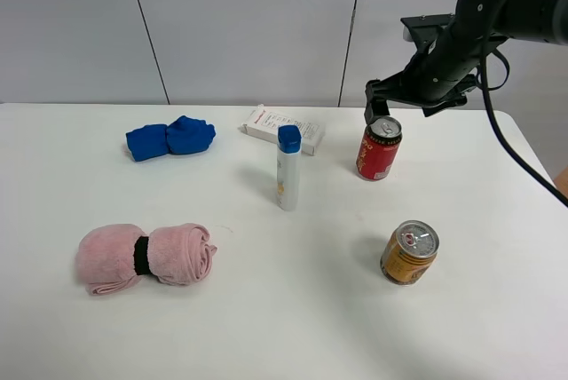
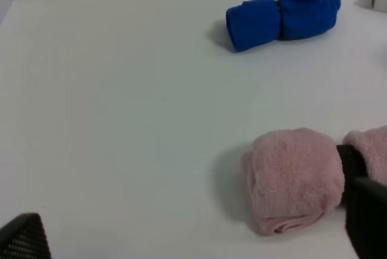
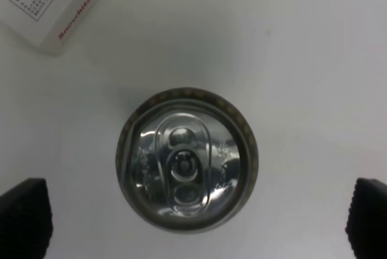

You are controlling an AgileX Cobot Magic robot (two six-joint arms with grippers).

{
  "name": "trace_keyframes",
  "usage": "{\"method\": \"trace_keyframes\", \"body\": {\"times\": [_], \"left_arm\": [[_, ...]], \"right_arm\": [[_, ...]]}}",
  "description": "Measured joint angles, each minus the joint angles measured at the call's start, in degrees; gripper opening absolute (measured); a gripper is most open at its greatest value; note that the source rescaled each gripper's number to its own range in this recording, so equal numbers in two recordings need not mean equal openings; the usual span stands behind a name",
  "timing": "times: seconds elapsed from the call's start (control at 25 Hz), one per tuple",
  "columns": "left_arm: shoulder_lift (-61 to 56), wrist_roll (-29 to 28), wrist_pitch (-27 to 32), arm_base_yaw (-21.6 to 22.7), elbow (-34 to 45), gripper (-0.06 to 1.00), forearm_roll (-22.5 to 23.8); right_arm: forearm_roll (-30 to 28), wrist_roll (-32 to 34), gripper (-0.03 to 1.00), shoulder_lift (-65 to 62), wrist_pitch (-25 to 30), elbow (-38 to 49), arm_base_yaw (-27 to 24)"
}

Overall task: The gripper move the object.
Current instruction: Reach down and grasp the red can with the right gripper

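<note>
The red can (image 1: 379, 151) with yellow markings and a silver pull-tab top stands upright on the white table (image 1: 266, 309), right of centre. My right gripper (image 1: 404, 103), a black claw, hovers just above it, open and empty. In the right wrist view the can top (image 3: 187, 159) lies straight below, between the two black fingertips (image 3: 24, 216), with the gripper (image 3: 196, 218) not touching it. My left gripper (image 2: 193, 241) is open and empty over the table's left side. It does not show in the exterior high view.
A gold can (image 1: 409, 252) stands at the front right. A white bottle with a blue cap (image 1: 287, 168) stands at centre, with a white box (image 1: 284, 127) behind it. A blue cloth (image 1: 169, 138) and a rolled pink towel (image 1: 145, 257) lie at the left.
</note>
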Motion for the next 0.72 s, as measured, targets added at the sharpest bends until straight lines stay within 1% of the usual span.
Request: {"method": "trace_keyframes", "body": {"times": [0.72], "left_arm": [[0.0,0.0,0.0,0.0,0.0,1.0,0.0]], "right_arm": [[0.03,-0.03,0.95,8.56,-6.74,0.0,1.74]]}}
